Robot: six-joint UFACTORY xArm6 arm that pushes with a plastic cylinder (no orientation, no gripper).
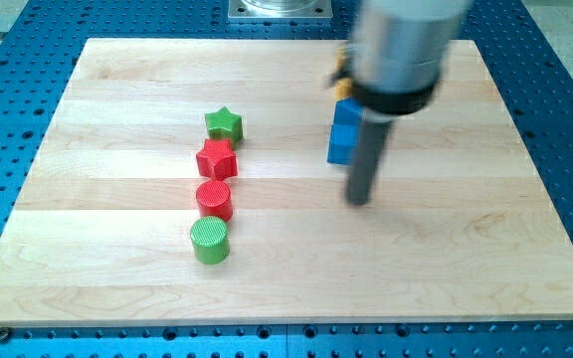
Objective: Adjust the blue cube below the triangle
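Note:
A blue cube lies on the wooden board right of centre, partly hidden by the rod. Directly above it is another blue block, its shape unclear, and a sliver of a yellow block shows by the arm's edge; the arm hides most of both. My tip is moving at or just over the board, just below and slightly right of the blue cube, close to it. I cannot tell if the rod touches the cube.
A column of blocks stands left of centre: a green star, a red star, a red cylinder and a green cylinder. The blue perforated table surrounds the board.

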